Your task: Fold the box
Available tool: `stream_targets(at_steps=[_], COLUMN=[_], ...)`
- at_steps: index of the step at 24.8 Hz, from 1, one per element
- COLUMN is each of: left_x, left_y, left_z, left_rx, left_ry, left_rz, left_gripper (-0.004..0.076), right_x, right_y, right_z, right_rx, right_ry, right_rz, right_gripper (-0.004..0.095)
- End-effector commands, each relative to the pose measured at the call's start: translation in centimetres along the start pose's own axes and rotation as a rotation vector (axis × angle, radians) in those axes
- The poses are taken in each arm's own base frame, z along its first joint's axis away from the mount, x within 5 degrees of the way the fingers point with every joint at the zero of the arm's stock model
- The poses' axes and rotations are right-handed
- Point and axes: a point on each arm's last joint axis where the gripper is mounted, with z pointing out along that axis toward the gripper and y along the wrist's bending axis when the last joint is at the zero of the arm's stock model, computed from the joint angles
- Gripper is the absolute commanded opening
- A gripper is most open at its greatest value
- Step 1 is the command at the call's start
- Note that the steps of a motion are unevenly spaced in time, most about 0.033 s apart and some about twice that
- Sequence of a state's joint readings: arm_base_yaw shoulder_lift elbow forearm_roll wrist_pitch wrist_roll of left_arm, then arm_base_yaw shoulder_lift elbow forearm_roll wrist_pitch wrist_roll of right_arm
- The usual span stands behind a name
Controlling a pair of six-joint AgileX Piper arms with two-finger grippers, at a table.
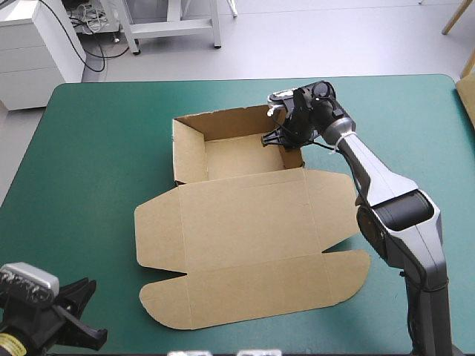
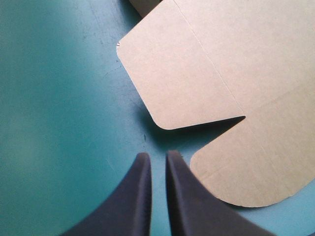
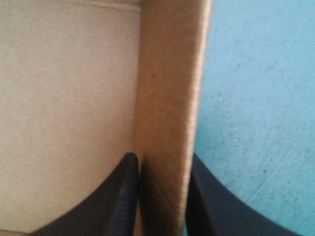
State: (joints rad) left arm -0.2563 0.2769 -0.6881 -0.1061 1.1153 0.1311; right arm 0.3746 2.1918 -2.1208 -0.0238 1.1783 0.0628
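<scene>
Down in the lower left corner of the high view, the left claw (image 1: 83, 315) sits over the teal-green cover of the bench (image 1: 96, 126), apart from the board. Its black fingers (image 2: 140, 196) stand all but together, with only a thin slit between the tips and nothing held there. Just ahead of it lie a rounded side flap and the curved corner of the front flap, with a shadowed notch between the two.

Across the middle of the bench lies the box (image 1: 245, 230), a cut sheet of brown board, half formed. Its upper part is an open tray with the left, far and right walls standing and the floor bare. From the tray's near edge the lid lies flat on the cover, wider than the tray. It has a rounded flap on each side and a long round-ended front flap nearest the lower edge of the frame. Crease lines cross the board.

Its long axis runs from the upper middle of the frame down to the lower middle, leaning a little. The tray end points to the far edge, the front flap to the near edge.

At the tray's upper right, the right claw (image 1: 280, 139) is closing on the right wall. One finger is inside the tray, the other outside over the cover.
</scene>
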Motion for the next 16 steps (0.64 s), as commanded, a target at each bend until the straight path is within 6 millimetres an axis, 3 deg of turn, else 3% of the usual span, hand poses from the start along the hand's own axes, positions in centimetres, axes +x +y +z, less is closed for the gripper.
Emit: stream_targets(at_steps=[1, 5, 8, 11, 16], left_x=[1.2, 3.1, 3.8, 4.2, 4.3], left_y=[-0.2, -0.2, -0.2, -0.2, -0.2], left_z=[-0.9, -1.1, -1.2, -0.4, -0.2], left_rx=[-0.007, -0.021, -0.028, -0.026, -0.025], left_ry=[-0.177, -0.236, -0.256, -0.227, -0.221], left_rz=[-0.015, -0.065, -0.073, -0.076, -0.078], left_gripper=[-0.0008, -0.0008, -0.0008, -0.0008, -0.0008], right_x=[-1.0, -1.0, -0.9, -0.3, 2.0], right_y=[-0.3, -0.6, -3.3, -10.4, -19.6], right_z=[-3.9, -3.9, -4.1, -4.4, -5.4], right_rx=[0.006, 0.024, 0.133, 0.202, 0.291], right_ry=[-0.129, -0.128, -0.109, -0.099, -0.080], right_rz=[0.005, 0.002, -0.005, 0.111, 0.255], right_gripper=[-0.0018, -0.0021, -0.0022, -0.0022, -0.0022])
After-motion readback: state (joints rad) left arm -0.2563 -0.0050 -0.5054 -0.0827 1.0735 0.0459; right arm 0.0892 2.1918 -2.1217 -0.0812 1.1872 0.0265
